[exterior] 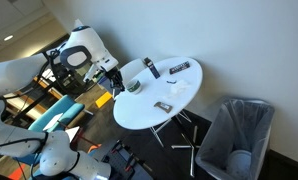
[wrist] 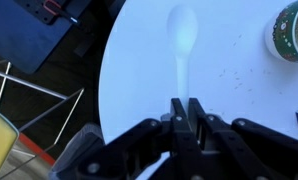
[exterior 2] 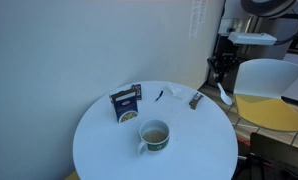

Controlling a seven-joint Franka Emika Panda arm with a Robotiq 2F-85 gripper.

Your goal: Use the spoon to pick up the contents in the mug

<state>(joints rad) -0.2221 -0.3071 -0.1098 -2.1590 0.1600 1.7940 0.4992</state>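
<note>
My gripper is shut on the handle of a white plastic spoon, whose bowl points away from me over the white round table. The squat grey-green mug shows at the top right of the wrist view, apart from the spoon. In both exterior views the gripper hangs at the table's edge, with the spoon below it. The mug stands on the table with pale contents inside.
A dark blue packet stands upright behind the mug. A flat dark bar and a small dark scrap lie on the table. A grey bin stands beside the table. A yellow chair is near the gripper.
</note>
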